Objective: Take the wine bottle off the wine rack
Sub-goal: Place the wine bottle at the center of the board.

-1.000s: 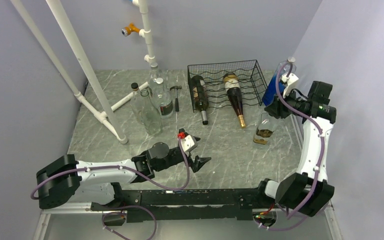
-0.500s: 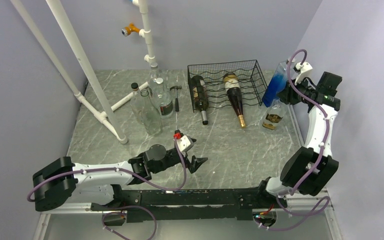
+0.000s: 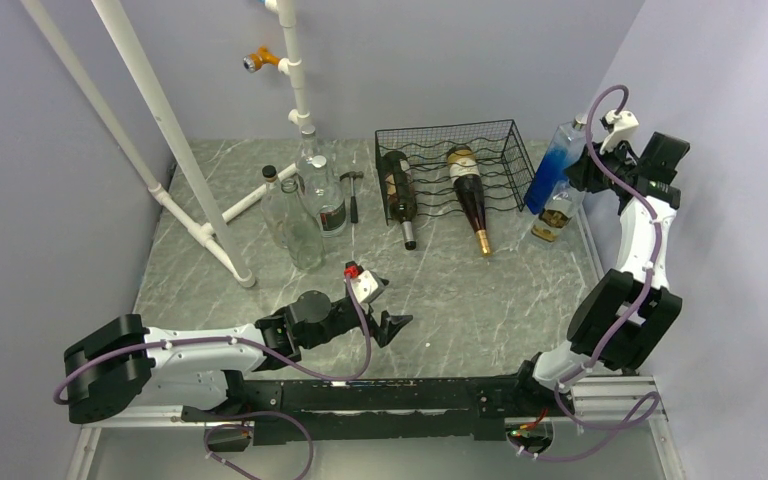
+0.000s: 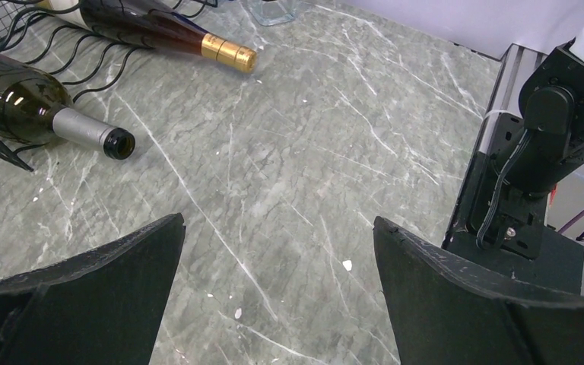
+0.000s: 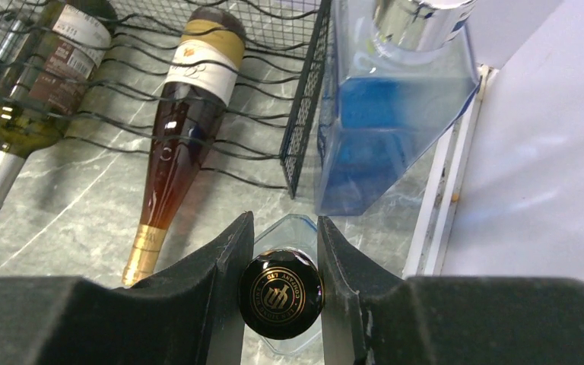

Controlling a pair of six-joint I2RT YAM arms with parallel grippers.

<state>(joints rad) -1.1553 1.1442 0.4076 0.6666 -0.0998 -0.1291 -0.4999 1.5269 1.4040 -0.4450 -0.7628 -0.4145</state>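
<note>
My left arm (image 3: 210,345) lies low and stretched forward, and the left gripper (image 4: 277,220) has its fingers spread wide. My right arm (image 3: 645,240) stands tall and folded. The right gripper (image 5: 284,228) points more level than down, pinched on a black cap (image 5: 281,293).

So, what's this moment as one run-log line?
left gripper: open, empty | right gripper: shut on small bottle | wine rack: green bottle, gold-foiled bottle inside
</note>
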